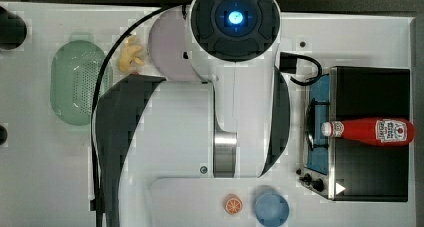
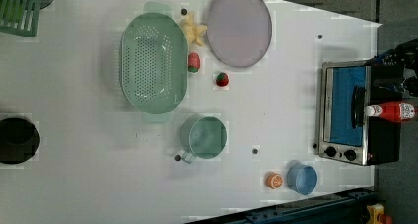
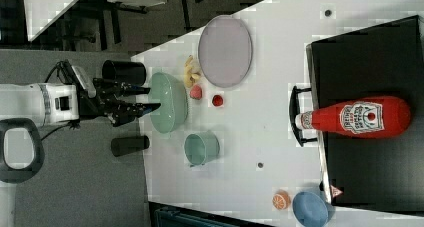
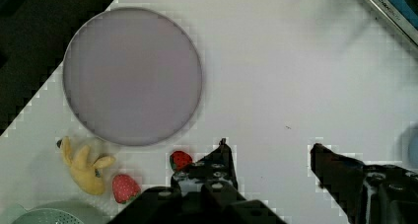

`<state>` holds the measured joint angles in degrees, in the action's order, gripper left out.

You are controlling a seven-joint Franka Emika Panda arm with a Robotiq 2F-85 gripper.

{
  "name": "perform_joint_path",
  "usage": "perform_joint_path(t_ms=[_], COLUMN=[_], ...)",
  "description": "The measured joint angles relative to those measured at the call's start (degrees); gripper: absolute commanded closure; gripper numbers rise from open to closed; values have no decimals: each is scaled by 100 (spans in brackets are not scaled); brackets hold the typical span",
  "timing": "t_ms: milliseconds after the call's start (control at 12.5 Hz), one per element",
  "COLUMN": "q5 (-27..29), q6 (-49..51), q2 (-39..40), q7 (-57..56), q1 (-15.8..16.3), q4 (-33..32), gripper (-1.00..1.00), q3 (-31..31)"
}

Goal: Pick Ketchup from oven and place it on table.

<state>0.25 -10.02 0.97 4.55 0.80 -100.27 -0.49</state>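
End effector (image 4: 268, 157) hovers spread above table (image 4: 296, 76).

Beyond the tabletop you see grey floor (image 3: 75, 187) | dark chair legs (image 3: 107, 22) in the right view's upper left | white desk corner (image 3: 50, 4) beside them | even overhead light.

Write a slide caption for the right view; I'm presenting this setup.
Ketchup bottle lying on the black oven, open gripper far off.
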Motion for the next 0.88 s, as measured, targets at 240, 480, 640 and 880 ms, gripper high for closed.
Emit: perform_joint_path(t_ms=[240, 480, 640, 880], q5=[125, 119, 105, 50], q6=[1674, 1593, 1477, 600], q2=[-1780, -2678, -2833, -2142], q7=[1, 1, 0, 0], q1=[-59, -56, -62, -134], q4=[-1192, -666, -425, -548], gripper=[-100, -100, -100, -100], q3=[-27, -102, -219, -907])
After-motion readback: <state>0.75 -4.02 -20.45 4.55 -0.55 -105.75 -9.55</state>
